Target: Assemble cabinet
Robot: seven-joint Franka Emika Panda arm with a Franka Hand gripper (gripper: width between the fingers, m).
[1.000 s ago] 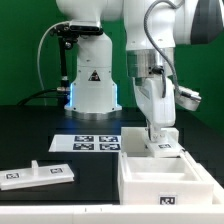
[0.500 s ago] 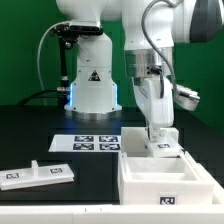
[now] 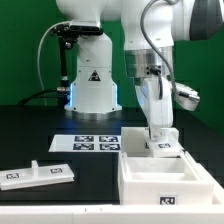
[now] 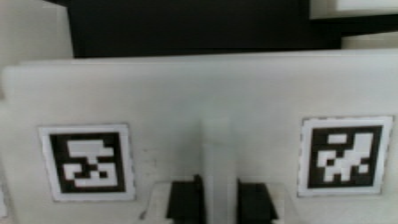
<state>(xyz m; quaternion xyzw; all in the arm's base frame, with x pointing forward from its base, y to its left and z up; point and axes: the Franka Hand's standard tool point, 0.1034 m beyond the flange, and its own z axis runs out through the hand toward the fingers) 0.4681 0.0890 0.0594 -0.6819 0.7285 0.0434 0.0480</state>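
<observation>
The cabinet's large white open box [image 3: 165, 178] stands on the black table at the exterior view's right, with a tag on its front wall. At the box's back rim a smaller white cabinet panel [image 3: 164, 148] sits under my gripper [image 3: 160, 138], which reaches straight down onto it. In the wrist view this panel [image 4: 214, 110] fills the picture, with two square tags on it. My gripper [image 4: 214, 202] is shut on a thin raised rib of the panel, with a dark finger [image 4: 175, 202] on each side of it.
A flat white cabinet panel [image 3: 38, 174] with tags lies at the exterior view's left front. The marker board [image 3: 90, 142] lies in front of the white robot base [image 3: 92, 85]. Green wall behind.
</observation>
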